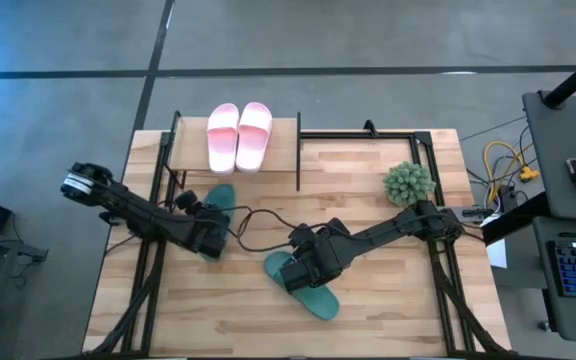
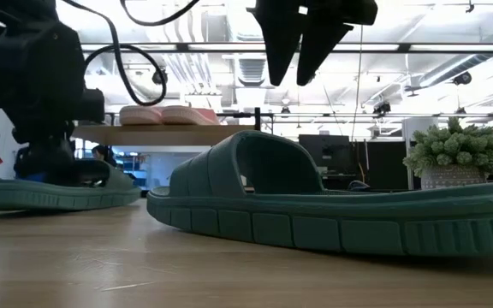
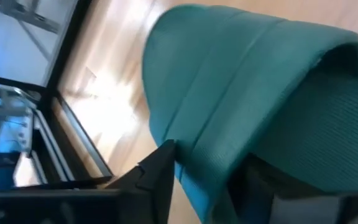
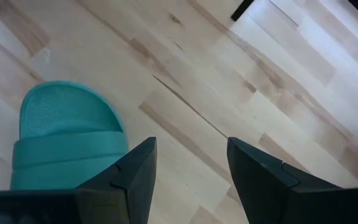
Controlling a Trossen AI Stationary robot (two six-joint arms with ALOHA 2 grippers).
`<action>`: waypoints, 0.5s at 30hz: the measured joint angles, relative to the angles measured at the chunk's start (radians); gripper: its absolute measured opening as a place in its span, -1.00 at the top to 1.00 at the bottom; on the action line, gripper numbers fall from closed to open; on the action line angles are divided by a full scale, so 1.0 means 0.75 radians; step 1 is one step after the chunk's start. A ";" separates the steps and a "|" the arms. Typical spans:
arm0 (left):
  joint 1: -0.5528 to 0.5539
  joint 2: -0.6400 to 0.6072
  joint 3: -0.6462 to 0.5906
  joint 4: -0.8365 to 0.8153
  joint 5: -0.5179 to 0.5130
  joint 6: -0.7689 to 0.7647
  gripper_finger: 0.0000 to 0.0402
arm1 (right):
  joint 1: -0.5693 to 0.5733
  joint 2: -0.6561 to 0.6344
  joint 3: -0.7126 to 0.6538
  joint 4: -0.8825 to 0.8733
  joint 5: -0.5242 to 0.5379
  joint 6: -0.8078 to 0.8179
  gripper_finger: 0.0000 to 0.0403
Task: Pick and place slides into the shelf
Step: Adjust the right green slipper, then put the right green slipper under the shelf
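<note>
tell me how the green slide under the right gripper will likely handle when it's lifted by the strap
The green slide looks like one moulded foam piece, so probably light and slightly bendy, not floppy. Its wide arched strap offers a grip, though the long sole may tilt down. The right gripper hangs open above it.

The wooden table (image 1: 388, 300) carries two green slides (image 1: 303, 285), plant (image 1: 409, 182), and shelf (image 1: 193, 150).

no legible text, labels, nos.

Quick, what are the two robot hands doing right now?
Left gripper: fingers on both sides of a green slide's strap.
Right gripper: open, empty, above the other green slide.
</note>
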 joint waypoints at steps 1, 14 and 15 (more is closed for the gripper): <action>0.000 -0.023 0.000 -0.001 0.020 0.000 0.37 | 0.000 0.000 0.000 0.001 0.000 0.000 0.07; -0.004 -0.404 0.134 -0.004 0.166 0.143 0.21 | 0.045 0.000 -0.005 0.029 -0.257 -0.195 0.07; -0.004 -0.429 0.147 -0.005 0.173 0.148 0.21 | 0.062 0.000 -0.008 0.031 -0.249 -0.229 0.07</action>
